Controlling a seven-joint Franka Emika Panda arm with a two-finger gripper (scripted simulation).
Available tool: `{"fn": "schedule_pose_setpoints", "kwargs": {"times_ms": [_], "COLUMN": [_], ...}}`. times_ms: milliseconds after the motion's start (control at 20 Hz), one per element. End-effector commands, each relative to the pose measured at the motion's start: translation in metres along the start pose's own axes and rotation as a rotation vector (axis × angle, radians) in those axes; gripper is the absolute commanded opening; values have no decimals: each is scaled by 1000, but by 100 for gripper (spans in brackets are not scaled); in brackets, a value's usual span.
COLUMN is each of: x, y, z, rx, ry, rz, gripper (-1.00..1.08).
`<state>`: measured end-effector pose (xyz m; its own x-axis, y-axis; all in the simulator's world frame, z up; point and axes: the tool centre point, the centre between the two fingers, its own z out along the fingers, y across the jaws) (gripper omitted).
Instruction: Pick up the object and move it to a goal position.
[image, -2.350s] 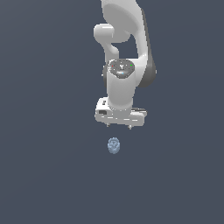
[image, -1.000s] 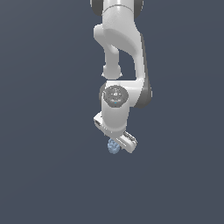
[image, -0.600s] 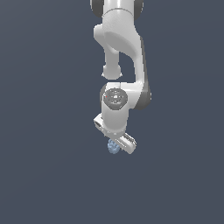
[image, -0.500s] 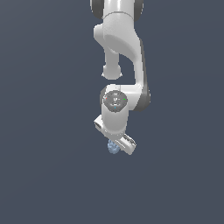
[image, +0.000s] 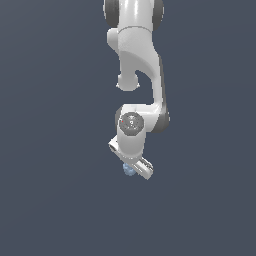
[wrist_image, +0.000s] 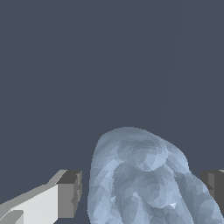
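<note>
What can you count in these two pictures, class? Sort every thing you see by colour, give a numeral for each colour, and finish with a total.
White: 1, the white jointed robot arm with its gripper.
Pale blue-grey: 1, the small bumpy, ridged lump, sitting between the gripper's fingers.
Dark slate: 1, the plain flat ground.
Total: 3

The object (image: 129, 170) is a small, pale blue-grey lump with a bumpy, ridged surface of rounded folds. In the exterior view only a little of it shows, partly hidden. In the wrist view it (wrist_image: 144, 179) looms large, rounded on top and faceted.
</note>
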<state>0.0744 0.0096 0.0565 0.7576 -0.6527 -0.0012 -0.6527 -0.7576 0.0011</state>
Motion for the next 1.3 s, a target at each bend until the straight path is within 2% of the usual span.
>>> {"fn": "schedule_pose_setpoints", "kwargs": {"times_ms": [0, 550, 700, 950, 1250], "x": [1, 1, 9, 40, 96], "y": [-1, -1, 0, 3, 16], "z": [-1, -1, -10, -49, -138], "rx": [1, 2, 13, 62, 165], "ry": [1, 2, 18, 84, 224], "rz": [0, 0, 0, 0, 0], "gripper": [-100, -100, -100, -100, -100]}}
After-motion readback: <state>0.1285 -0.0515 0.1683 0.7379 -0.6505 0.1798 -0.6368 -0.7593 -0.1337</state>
